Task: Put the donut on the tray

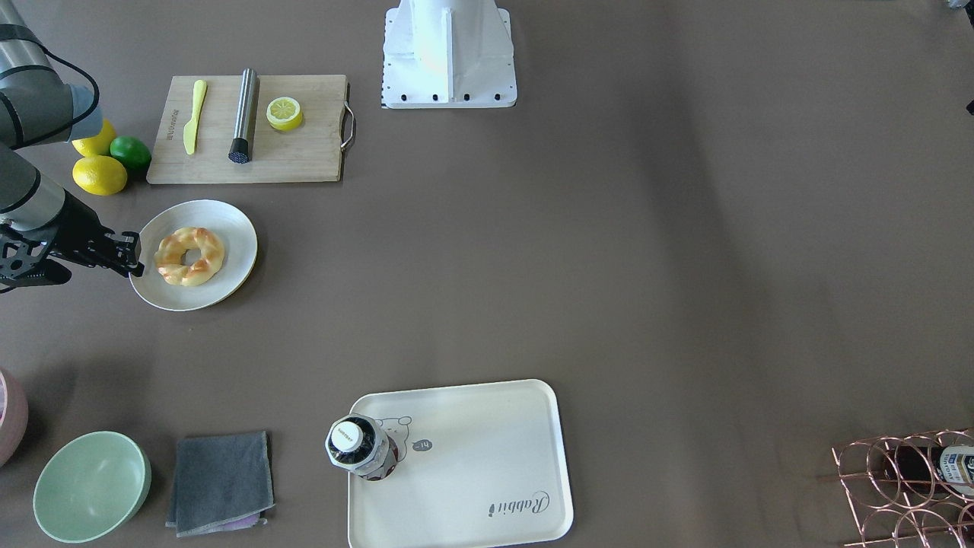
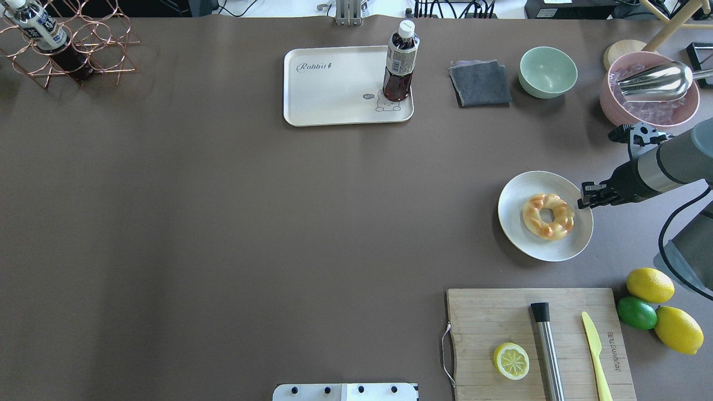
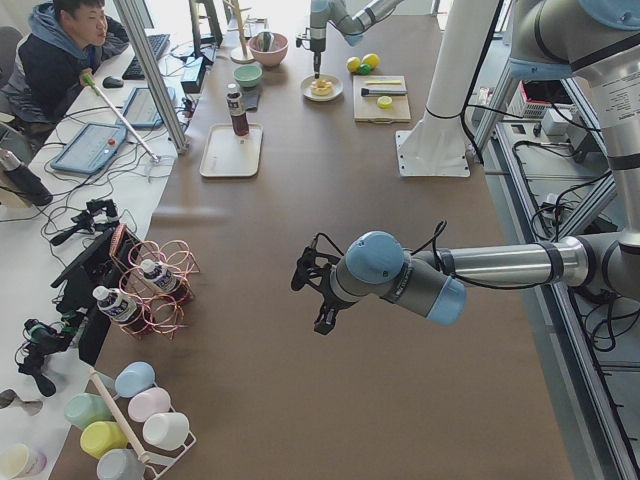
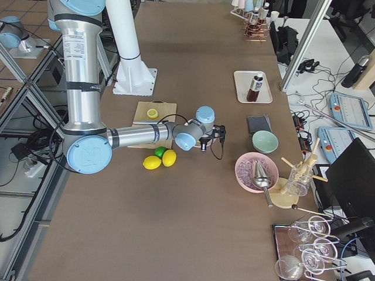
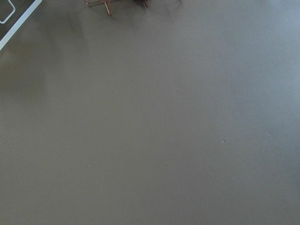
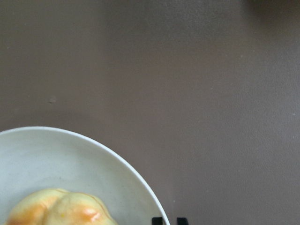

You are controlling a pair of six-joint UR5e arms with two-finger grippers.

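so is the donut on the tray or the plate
On the plate: the donut lies in its middle; the tray holds only a bottle.

arms (image 4: 140, 136): silver tubes | joints (image 3: 375, 262): pale-blue caps | right claw (image 2: 582, 200): black | pedestal (image 1: 449, 57): white

Grey script "Rabbit" printed on tray (image 2: 334, 94), near one corner. Small speech bubble beside cartoon print on same tray, possibly read as "hi". Brand mark stamped along cutting board (image 2: 484, 317) edge, not legible. Bottle (image 2: 399, 61) label too small to be read.
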